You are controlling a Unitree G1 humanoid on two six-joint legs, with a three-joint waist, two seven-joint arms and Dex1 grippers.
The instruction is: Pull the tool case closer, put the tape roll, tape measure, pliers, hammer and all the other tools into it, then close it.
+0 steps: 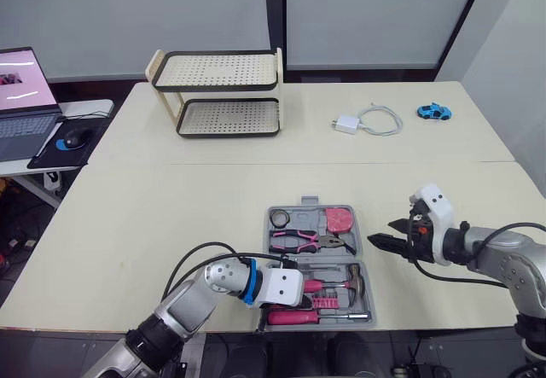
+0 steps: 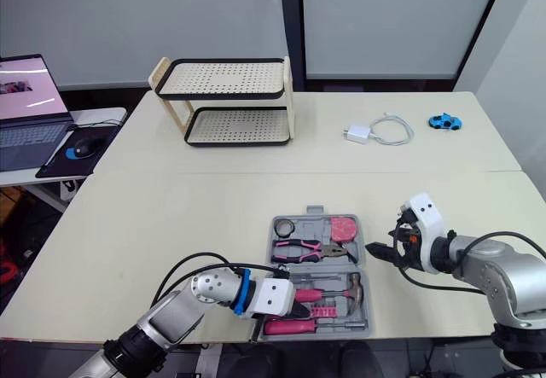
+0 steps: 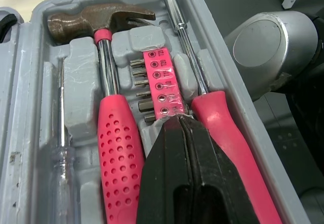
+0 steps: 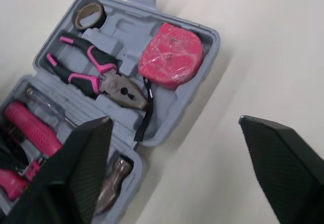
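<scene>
The grey tool case (image 1: 309, 218) lies open near the table's front edge. Its far half holds the tape roll (image 1: 280, 217), the pink-handled pliers (image 1: 307, 241) and the pink tape measure (image 1: 339, 219). The near half holds the hammer (image 3: 109, 82), a pink screwdriver (image 3: 217, 113), a clear-handled screwdriver (image 3: 61, 158) and a pink bit holder (image 3: 157, 82). My left gripper (image 3: 177, 120) reaches over the near half, shut on the bit holder's end. My right gripper (image 1: 388, 235) hovers open just right of the case, nothing between its fingers (image 4: 76, 173).
A two-tier perforated rack (image 1: 222, 92) stands at the back of the table. A white charger with its cable (image 1: 367, 122) and a blue toy car (image 1: 433, 112) lie at the back right. A laptop (image 1: 21, 96) and mouse (image 1: 72, 139) sit on a side desk to the left.
</scene>
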